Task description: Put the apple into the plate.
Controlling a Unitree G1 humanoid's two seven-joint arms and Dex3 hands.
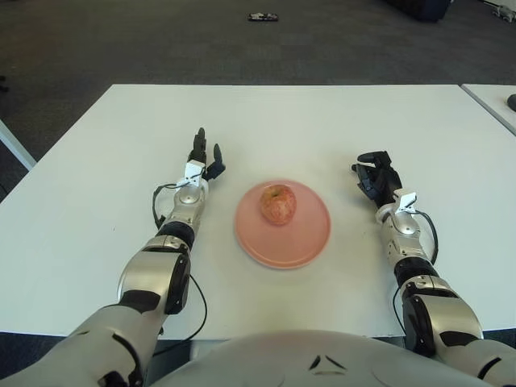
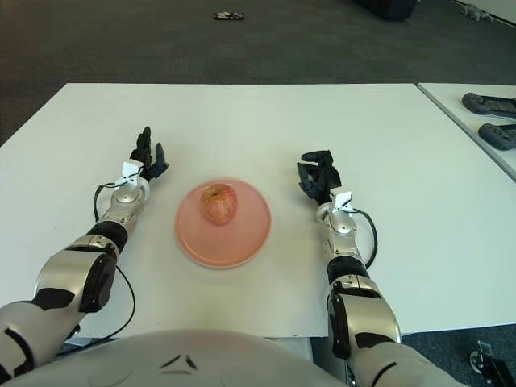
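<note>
A red-yellow apple [image 1: 278, 203] sits upright on the pink plate [image 1: 302, 240] in the middle of the white table [image 1: 322, 121]. My left hand [image 1: 203, 156] is to the left of the plate, fingers spread and pointing away from me, holding nothing. To the right of the plate is my right hand [image 1: 374, 176], its fingers curled and empty. Neither hand touches the apple or the plate.
A second white table [image 2: 476, 105] stands at the right with dark controllers [image 2: 490, 103] on it. A small dark object [image 1: 262, 16] lies on the grey carpet beyond the table.
</note>
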